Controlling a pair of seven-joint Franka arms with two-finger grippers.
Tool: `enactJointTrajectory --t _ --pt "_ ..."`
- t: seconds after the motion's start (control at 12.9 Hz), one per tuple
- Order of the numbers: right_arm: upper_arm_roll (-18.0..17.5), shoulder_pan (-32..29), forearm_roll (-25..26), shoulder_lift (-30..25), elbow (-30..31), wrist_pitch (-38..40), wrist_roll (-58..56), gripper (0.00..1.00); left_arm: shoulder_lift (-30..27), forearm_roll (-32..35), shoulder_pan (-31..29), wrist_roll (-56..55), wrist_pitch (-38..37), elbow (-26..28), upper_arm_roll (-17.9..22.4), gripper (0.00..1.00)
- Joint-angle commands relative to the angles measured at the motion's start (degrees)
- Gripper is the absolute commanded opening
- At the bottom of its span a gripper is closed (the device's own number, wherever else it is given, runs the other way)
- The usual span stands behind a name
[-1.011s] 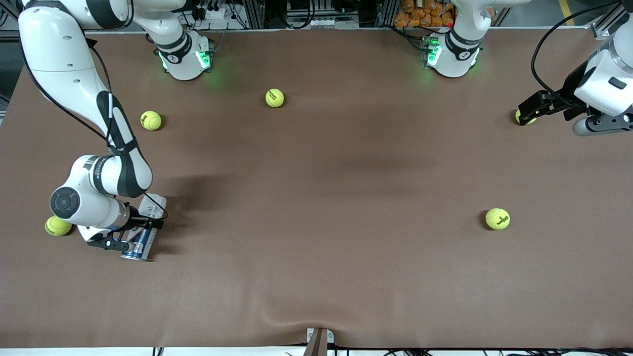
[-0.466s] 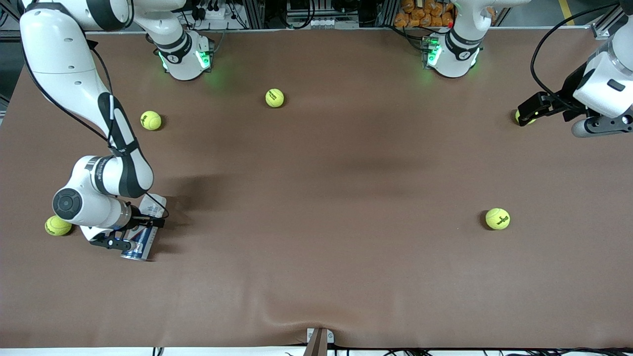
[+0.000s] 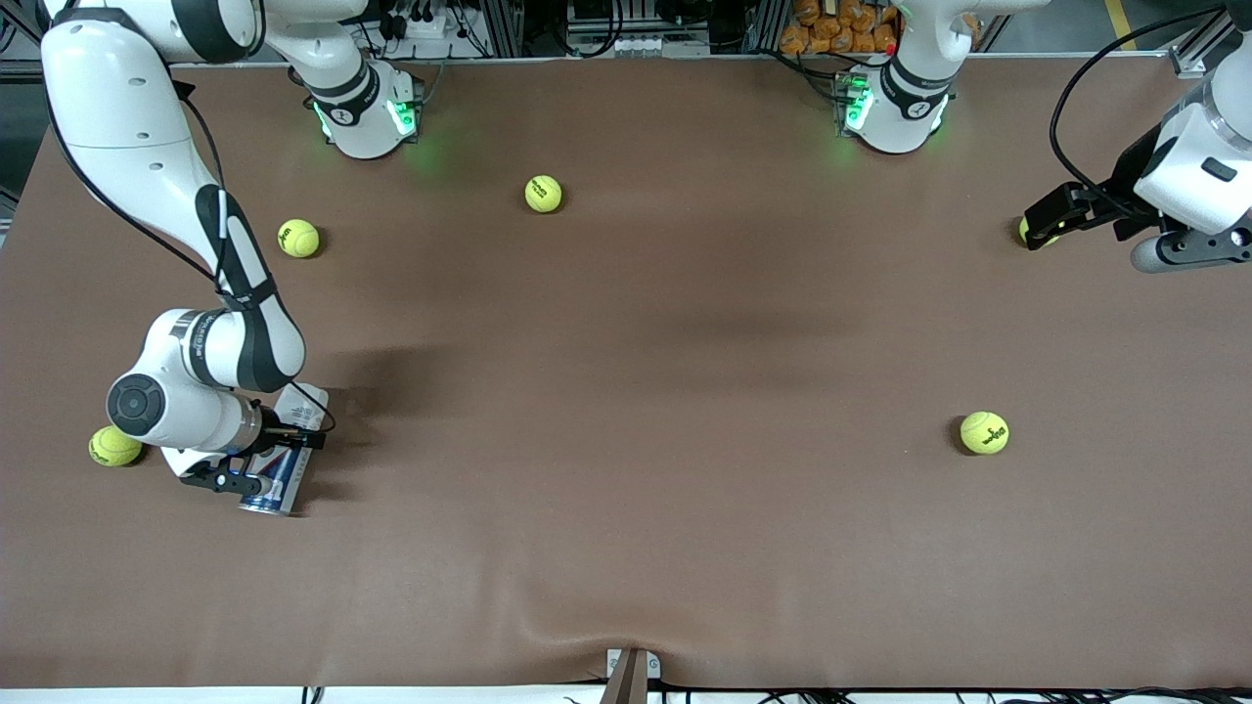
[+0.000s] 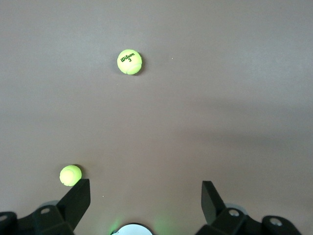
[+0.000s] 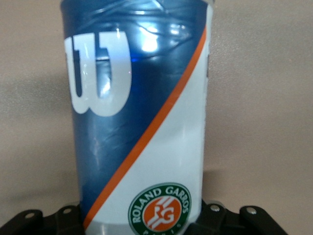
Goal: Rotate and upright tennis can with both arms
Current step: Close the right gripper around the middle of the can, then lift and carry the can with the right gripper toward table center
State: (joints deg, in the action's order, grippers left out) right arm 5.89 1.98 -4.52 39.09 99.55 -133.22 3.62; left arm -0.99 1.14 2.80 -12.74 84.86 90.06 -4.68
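Since a second ago I see almost nothing changed: my right arm has crept a touch away from the front camera along the can, and the left arm has stayed still; the can and the balls lie where they were.

The brown table (image 3: 646, 411) carries everything. My right arm (image 3: 127, 147) reaches down from its base to the right arm's end of the table, wrist bent low. The left arm (image 3: 1188, 181) waits up at the left arm's end.

The tennis can (image 3: 284, 455) lies on its side on the table, near the right arm's end, its dark blue end pointing toward the front camera and its white end away from it. In the right wrist view the can (image 5: 139, 112) fills the frame: blue band, white W, an orange stripe, a Roland Garros badge.

The right gripper (image 3: 262, 458) sits low at the can, a finger on either side of it, pinching its middle. The left gripper (image 4: 145, 198) hangs spread wide, holding nothing, high over the table.

Five tennis balls are scattered about: one (image 3: 115, 446) just beside the right arm's wrist, one (image 3: 298, 238) farther from the front camera, one (image 3: 543, 193) near the bases, one (image 3: 984, 432) toward the left arm's end, and one (image 3: 1032, 235) partly hidden under the left gripper (image 3: 1051, 213).
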Motion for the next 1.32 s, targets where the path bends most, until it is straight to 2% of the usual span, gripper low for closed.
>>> enactJointTrajectory --t 0.0,0.31,0.54,0.78,1.01,1.24 --pt "0.2 0.4 -0.6 -0.4 -0.4 1.5 -0.9 0.59 0.6 0.6 -0.2 -0.3 0.2 -0.8 -0.2 1.00" --pt "0.2 2.1 -0.6 -5.4 -1.0 8.2 -1.0 0.60 0.5 0.6 -0.5 -0.2 0.2 -0.7 -0.3 1.00" --pt "0.1 5.4 -0.7 -8.3 -5.5 15.2 -1.8 0.64 0.5 0.6 -0.6 -0.2 0.2 -0.7 -0.2 1.00" --pt "0.1 10.3 -0.7 -9.0 -10.9 18.9 -8.4 0.64 0.5 0.6 -0.6 -0.4 0.1 -0.7 -0.3 1.00" --pt "0.1 17.3 -0.2 -8.9 -15.0 19.0 -11.2 0.67 0.5 0.6 -0.6 -0.4 0.1 -0.7 -0.2 1.00" --pt "0.2 24.6 1.3 -8.9 -16.0 19.0 -11.4 0.67 0.6 0.6 -0.6 -0.5 0.1 -0.6 -0.2 1.00"
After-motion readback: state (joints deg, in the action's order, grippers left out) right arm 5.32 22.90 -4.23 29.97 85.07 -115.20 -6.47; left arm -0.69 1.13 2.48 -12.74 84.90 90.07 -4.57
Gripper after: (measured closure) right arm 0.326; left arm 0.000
